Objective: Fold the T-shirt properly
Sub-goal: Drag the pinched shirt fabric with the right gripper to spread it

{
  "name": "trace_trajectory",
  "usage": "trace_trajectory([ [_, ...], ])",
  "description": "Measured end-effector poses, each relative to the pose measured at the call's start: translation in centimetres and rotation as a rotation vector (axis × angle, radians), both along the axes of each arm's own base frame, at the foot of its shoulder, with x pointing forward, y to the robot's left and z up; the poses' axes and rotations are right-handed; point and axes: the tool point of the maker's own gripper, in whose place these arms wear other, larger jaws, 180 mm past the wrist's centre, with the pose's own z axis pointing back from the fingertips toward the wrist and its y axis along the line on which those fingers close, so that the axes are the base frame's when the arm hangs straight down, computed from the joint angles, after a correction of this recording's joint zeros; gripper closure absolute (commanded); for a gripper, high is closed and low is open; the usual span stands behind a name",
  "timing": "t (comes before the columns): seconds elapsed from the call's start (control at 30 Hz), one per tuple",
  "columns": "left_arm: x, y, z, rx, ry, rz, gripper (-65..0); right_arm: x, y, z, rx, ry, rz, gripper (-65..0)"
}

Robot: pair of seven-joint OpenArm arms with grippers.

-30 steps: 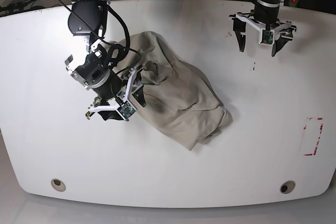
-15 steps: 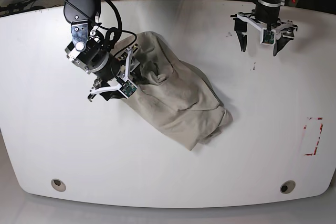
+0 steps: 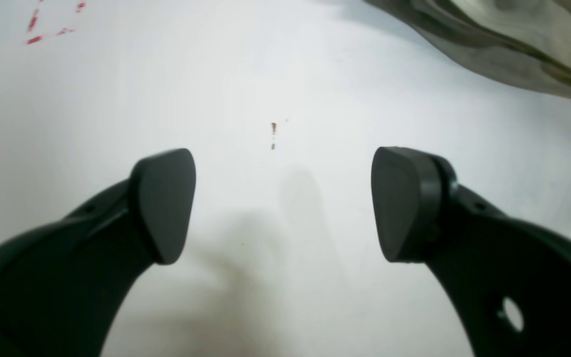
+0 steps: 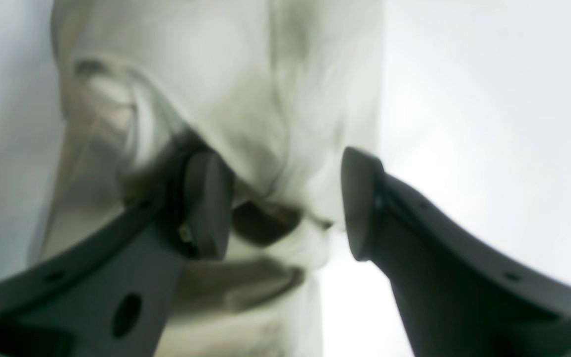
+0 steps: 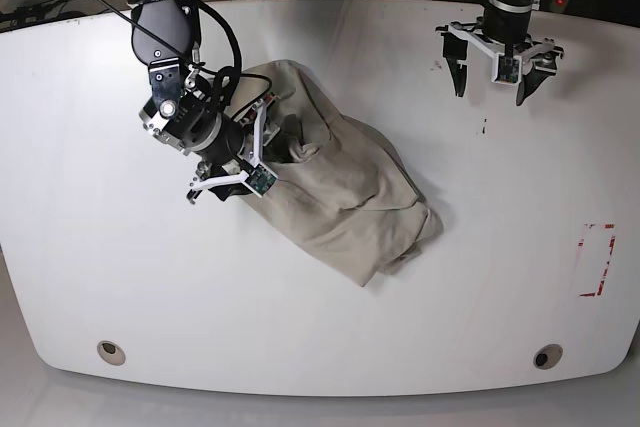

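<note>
One table (image 5: 330, 347) carries the T-shirt (image 5: 350, 197), bunched mid-left and unfolded. Since a second ago the right gripper (image 5: 240, 147) has shifted over its upper-left edge, jaws partly apart above the cloth, not pinching. Left gripper (image 5: 492, 75) hangs wide, empty, unmoved.

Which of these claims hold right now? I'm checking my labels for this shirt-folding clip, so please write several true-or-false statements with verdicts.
1. The T-shirt lies crumpled in a heap on the table. True.
2. The left gripper is clamped on a sleeve. False: it hangs open over bare table, apart from the cloth.
3. The right gripper is above the shirt's edge with its jaws apart. True; fabric lies below the fingers in the right wrist view, but they are not closed on it.
4. The shirt is already folded into a neat rectangle. False: it is bunched and wrinkled.
5. A red outline is marked on the table. True.
</note>
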Motion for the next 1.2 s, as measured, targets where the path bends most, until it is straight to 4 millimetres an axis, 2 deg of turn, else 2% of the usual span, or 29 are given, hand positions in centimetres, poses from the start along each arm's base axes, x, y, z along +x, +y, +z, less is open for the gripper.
trace_trajectory([
  [0.07,-0.1,0.0,0.0,0.0,0.002,0.0,-51.8,0.6,-0.1,0.1,0.001,-0.004,-0.004,-32.7],
  [0.3,-0.1,0.0,-0.1,0.0,0.004,0.0,-51.8,1.9,-0.7,-1.4,-0.004,0.046,-0.024,-32.2],
  [0.4,-0.2,0.0,-0.1,0.0,0.005,0.0,-51.8,2.3,-0.6,-1.2,-0.003,0.04,-0.023,-26.2],
  [0.5,-0.2,0.0,-0.1,0.0,0.004,0.0,-51.8,2.8,0.3,-0.7,0.021,0.029,-0.023,-21.2],
  [0.7,-0.2,0.0,-0.1,0.0,0.005,0.0,-51.8,2.5,2.9,-0.5,0.037,0.026,0.037,-21.4],
  [0.8,-0.2,0.0,-0.1,0.0,0.005,0.0,-51.8,2.4,3.2,-0.5,0.041,0.029,0.045,-14.1],
  [0.83,-0.2,0.0,-0.1,0.0,0.005,0.0,-51.8,2.4,3.1,-0.6,0.036,0.03,0.042,-10.0],
  [0.87,-0.2,0.0,-0.1,0.0,0.004,0.001,-51.8,2.4,3.0,-0.6,0.035,0.029,0.041,-2.5],
  [0.9,-0.2,0.0,-0.1,0.0,0.005,0.0,-51.8,2.5,3.0,-0.5,0.037,0.027,0.039,0.0],
  [1.13,-0.2,0.0,-0.1,0.0,0.004,0.0,-51.8,2.5,3.0,-0.4,0.036,0.024,0.037,0.0],
  [1.2,-0.2,0.0,-0.1,0.0,0.005,0.0,-51.8,2.6,2.9,0.2,0.032,0.006,0.037,0.0],
])
